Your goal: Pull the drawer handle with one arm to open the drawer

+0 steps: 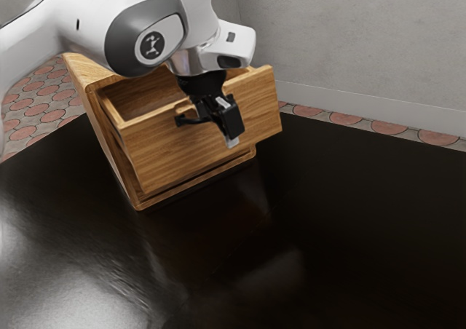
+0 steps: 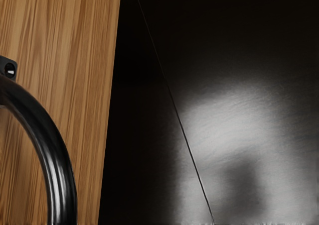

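A light wooden cabinet (image 1: 167,176) stands on the dark table, with its single drawer (image 1: 189,136) pulled partly out so the hollow inside shows from above. A black curved drawer handle (image 1: 183,119) sits on the drawer front. My black gripper (image 1: 222,116) comes down from the white arm and is shut on the drawer handle, near its end toward the exterior view's right. In the wrist view the drawer handle (image 2: 47,140) arcs close by the hand from its screw mount (image 2: 8,69) across the wood-grain drawer front (image 2: 65,60).
The glossy dark table (image 1: 328,227) stretches wide in front of the cabinet and toward the exterior view's right. A grey wall with a white skirting board (image 1: 364,103) runs behind it. A patterned tiled floor (image 1: 33,103) lies beside the cabinet.
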You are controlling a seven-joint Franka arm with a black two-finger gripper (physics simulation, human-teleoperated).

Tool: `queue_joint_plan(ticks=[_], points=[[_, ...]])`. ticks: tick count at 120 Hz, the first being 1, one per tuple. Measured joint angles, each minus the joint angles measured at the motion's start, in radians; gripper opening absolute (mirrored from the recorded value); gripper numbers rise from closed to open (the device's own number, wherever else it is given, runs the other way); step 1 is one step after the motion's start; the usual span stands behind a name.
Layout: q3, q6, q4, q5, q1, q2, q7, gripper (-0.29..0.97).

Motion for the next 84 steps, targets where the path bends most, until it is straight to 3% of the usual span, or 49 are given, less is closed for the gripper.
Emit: queue_joint_plan(ticks=[84], points=[[-0.097,-0.02,-0.059,0.037,-0.011,-0.051,-0.104,0.65]])
